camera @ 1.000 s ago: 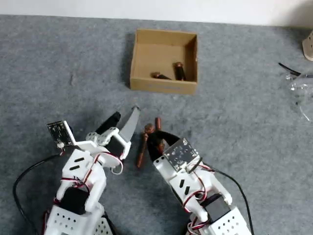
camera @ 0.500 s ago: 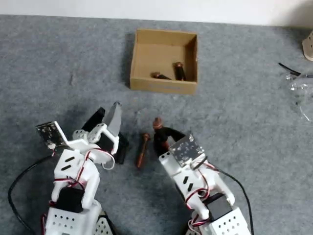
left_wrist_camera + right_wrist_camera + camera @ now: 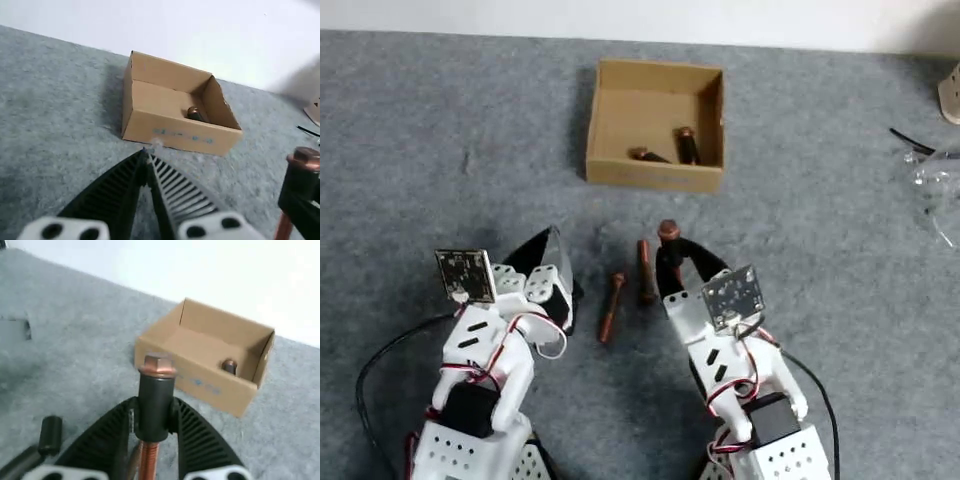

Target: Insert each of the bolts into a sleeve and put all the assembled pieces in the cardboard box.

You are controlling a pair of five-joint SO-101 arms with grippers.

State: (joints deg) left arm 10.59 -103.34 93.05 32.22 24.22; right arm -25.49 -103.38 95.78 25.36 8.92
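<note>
My right gripper [image 3: 669, 250] is shut on a black sleeve [image 3: 156, 405] with a copper bolt [image 3: 158, 365] through it, held upright above the carpet. The same gripper [image 3: 152, 415] faces the cardboard box [image 3: 207, 357]. My left gripper [image 3: 553, 242] is shut on nothing, a little left of the loose parts; its fingertips [image 3: 146, 156] point toward the cardboard box [image 3: 175, 107]. Two copper bolts lie between the arms, one [image 3: 610, 305] slanted and one [image 3: 644, 270] nearly straight. The cardboard box [image 3: 655, 175] holds two assembled pieces [image 3: 686, 145].
Grey carpet covers the table. Clear plastic bits and a black wire [image 3: 925, 165] lie at the far right edge. A short black cylinder [image 3: 50, 432] shows low beside my right gripper. Open carpet lies between the grippers and the box.
My right gripper has risen and moved right, toward the box, with the sleeved bolt in it. My left gripper has drawn back left from the loose bolts and shut.
</note>
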